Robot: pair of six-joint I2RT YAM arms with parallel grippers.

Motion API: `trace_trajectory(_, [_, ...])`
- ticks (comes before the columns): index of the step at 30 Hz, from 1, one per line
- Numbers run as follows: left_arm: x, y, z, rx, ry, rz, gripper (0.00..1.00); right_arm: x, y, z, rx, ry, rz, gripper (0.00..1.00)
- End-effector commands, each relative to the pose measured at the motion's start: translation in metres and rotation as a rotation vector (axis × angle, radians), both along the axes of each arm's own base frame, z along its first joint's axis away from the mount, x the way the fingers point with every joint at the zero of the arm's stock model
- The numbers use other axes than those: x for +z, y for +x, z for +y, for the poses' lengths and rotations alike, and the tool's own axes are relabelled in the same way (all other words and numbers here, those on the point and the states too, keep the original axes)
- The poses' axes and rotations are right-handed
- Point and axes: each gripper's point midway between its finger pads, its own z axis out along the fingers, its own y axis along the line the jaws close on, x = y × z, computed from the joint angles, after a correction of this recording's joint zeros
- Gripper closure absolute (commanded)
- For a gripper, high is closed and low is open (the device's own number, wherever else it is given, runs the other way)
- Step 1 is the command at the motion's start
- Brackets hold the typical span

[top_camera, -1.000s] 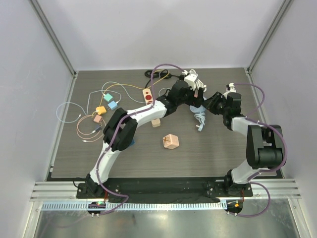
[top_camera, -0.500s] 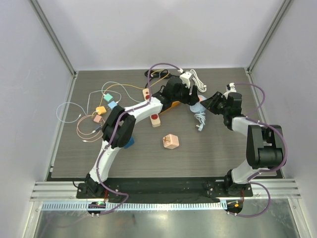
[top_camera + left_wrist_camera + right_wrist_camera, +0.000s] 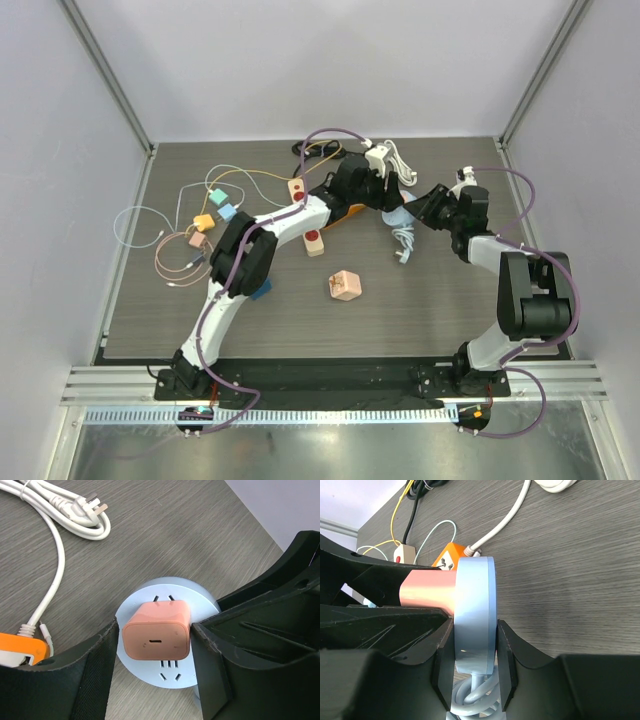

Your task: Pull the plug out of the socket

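The plug (image 3: 156, 636) sits pushed into the socket (image 3: 176, 586), a round blue disc held off the table (image 3: 450, 300) at about 2 o'clock from its middle, where both arms meet.

The right claw (image 3: 474, 672) is pinching the socket by its rim, one finger on each flat face, so the disc stands on edge in the right wrist view. There the plug sticks out of the disc toward 9 o'clock. Its long axis runs 9 to 3, square to the socket's face.

The left claw (image 3: 155, 645) is spread around the plug, with fingers at 9 and 3 o'clock of it in the left wrist view. The pads lie just beside its two flanks, and a thin shadow line shows on the 9 o'clock side, so I judge it not yet squeezed.

The coming move turns on that axis: once the left claw bites, the pull should go straight along it, away from the disc, while the right claw braces the socket. A slanted pull could jam the prongs
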Motion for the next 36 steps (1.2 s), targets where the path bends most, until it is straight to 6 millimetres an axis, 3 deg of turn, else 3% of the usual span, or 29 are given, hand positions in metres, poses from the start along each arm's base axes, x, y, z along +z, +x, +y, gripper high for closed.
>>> trace_trajectory(1, [0.027, 0.003, -0.011, -0.024, -0.063, -0.043, 0.41, 0.04, 0.012, 0.005, 0.027, 0.034, -0.137, 0.99])
trace_trajectory(3, [0.028, 0.003, -0.011, -0.023, -0.067, -0.043, 0.44, 0.04, 0.012, 0.005, 0.028, 0.035, -0.137, 0.99])
trace_trajectory(5, [0.033, 0.003, -0.012, -0.025, -0.08, -0.05, 0.58, 0.04, 0.012, 0.006, 0.033, 0.039, -0.137, 0.99])
trace_trajectory(6, [0.033, 0.001, -0.012, -0.026, -0.084, -0.046, 0.69, 0.04, 0.012, 0.007, 0.036, 0.04, -0.137, 0.99])
trace_trajectory(7, [0.033, 0.0, -0.011, -0.023, -0.089, -0.046, 0.9, 0.04, 0.013, 0.007, 0.037, 0.041, -0.139, 0.99])
trace_trajectory(8, [0.043, 0.003, -0.011, -0.012, -0.12, -0.074, 1.0, 0.04, 0.012, 0.007, 0.038, 0.044, -0.138, 0.99])
trace_trajectory(9, [0.056, 0.004, -0.007, 0.02, -0.151, -0.089, 1.0, 0.041, 0.012, 0.007, 0.035, 0.043, -0.141, 0.99])
trace_trajectory(10, [0.047, 0.0, -0.001, 0.032, -0.147, -0.081, 1.0, 0.038, 0.012, 0.006, 0.03, 0.039, -0.133, 0.99])
trace_trajectory(12, [0.071, 0.0, 0.005, 0.068, -0.21, -0.136, 1.0, 0.035, 0.016, -0.002, -0.006, -0.007, -0.127, 0.99])
trace_trajectory(13, [0.063, 0.001, 0.012, 0.107, -0.198, -0.133, 1.0, 0.021, 0.012, -0.005, -0.03, -0.05, -0.056, 0.99])
trace_trajectory(16, [0.074, 0.011, 0.03, 0.244, -0.202, -0.146, 1.0, 0.006, 0.013, -0.036, -0.161, -0.216, 0.015, 0.99])
trace_trajectory(17, [0.075, 0.015, 0.035, 0.291, -0.192, -0.133, 1.0, 0.011, 0.016, -0.042, -0.217, -0.276, 0.012, 0.99])
trace_trajectory(18, [0.081, 0.018, 0.036, 0.315, -0.174, -0.121, 1.0, 0.003, 0.009, -0.044, -0.21, -0.353, 0.054, 0.99])
trace_trajectory(20, [0.091, 0.014, 0.024, 0.315, -0.062, -0.142, 1.0, 0.01, 0.011, -0.04, -0.222, -0.394, 0.045, 0.99])
trace_trajectory(21, [0.095, 0.009, 0.018, 0.3, -0.048, -0.158, 1.0, 0.014, 0.013, -0.038, -0.228, -0.373, 0.024, 0.99])
trace_trajectory(22, [0.113, -0.001, 0.007, 0.265, -0.078, -0.193, 1.0, 0.013, 0.012, -0.037, -0.23, -0.374, 0.026, 0.99])
trace_trajectory(23, [0.113, -0.012, -0.001, 0.21, -0.107, -0.186, 1.0, 0.011, 0.013, -0.035, -0.224, -0.38, 0.028, 0.99])
trace_trajectory(25, [0.131, -0.015, 0.001, 0.199, -0.17, -0.192, 1.0, 0.012, 0.014, -0.032, -0.219, -0.345, 0.027, 0.99])
trace_trajectory(26, [0.129, -0.019, 0.003, 0.19, -0.173, -0.184, 1.0, 0.007, 0.012, -0.041, -0.24, -0.319, 0.034, 0.99])
trace_trajectory(27, [0.129, -0.021, 0.005, 0.185, -0.182, -0.184, 1.0, 0.015, 0.015, -0.03, -0.179, -0.239, -0.011, 0.99])
trace_trajectory(28, [0.149, -0.021, 0.011, 0.182, -0.243, -0.216, 1.0, 0.007, 0.009, -0.029, -0.181, -0.157, 0.008, 0.99])
trace_trajectory(29, [0.147, -0.023, 0.015, 0.141, -0.3, -0.202, 1.0, 0.017, 0.014, -0.034, -0.144, -0.068, -0.053, 0.99])
trace_trajectory(31, [0.155, -0.024, 0.025, 0.136, -0.359, -0.188, 1.0, 0.012, 0.009, -0.033, -0.139, 0.059, -0.033, 0.99])
trace_trajectory(32, [0.148, -0.023, 0.031, 0.133, -0.369, -0.158, 1.0, 0.021, 0.013, -0.039, -0.147, 0.097, -0.075, 0.99])
trace_trajectory(36, [0.147, -0.021, 0.038, 0.161, -0.342, -0.153, 1.0, 0.021, 0.01, -0.044, -0.172, 0.09, -0.069, 0.99])
